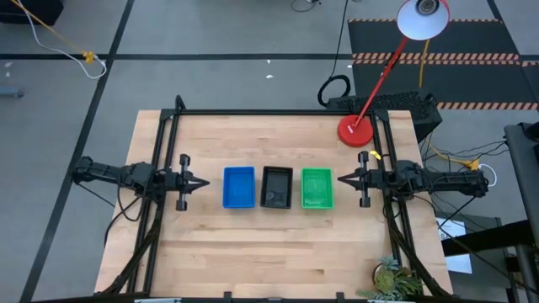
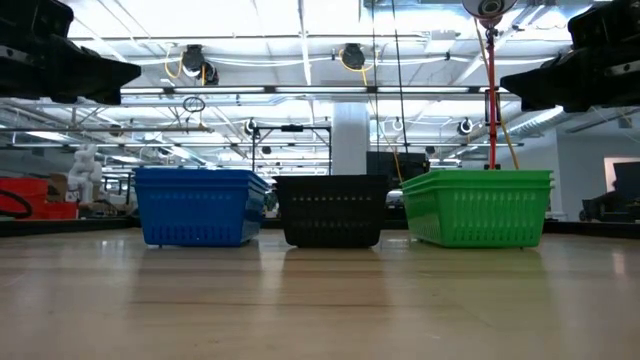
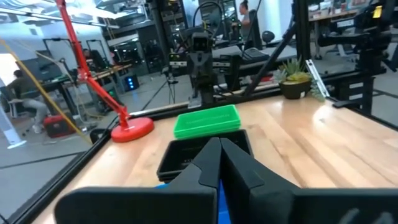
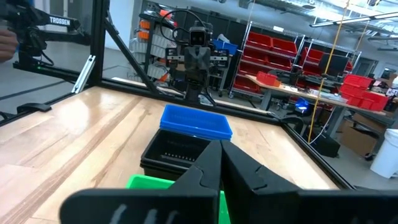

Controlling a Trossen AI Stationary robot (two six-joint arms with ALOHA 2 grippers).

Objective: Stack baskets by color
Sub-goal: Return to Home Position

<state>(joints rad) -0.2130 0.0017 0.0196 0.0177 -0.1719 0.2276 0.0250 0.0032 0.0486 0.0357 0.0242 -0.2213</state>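
Looks like the return-home step, sorting done: blue baskets (image 1: 238,187), black baskets (image 1: 276,186) and green baskets (image 1: 317,188) in a row mid-frame on the bench (image 1: 253,252), left tool (image 1: 205,183) at centre left and right tool (image 1: 343,178) at centre right both closed, empty, needing only to settle.

The desk (image 1: 253,252) is smooth pale wood planks with a soft sheen, the blue baskets (image 1: 238,187), black baskets (image 1: 276,186) and green baskets (image 1: 317,188) are lightly glossy mesh-walled plastic, and the left pincer (image 1: 202,183) and right pincer (image 1: 344,178) look matt black.
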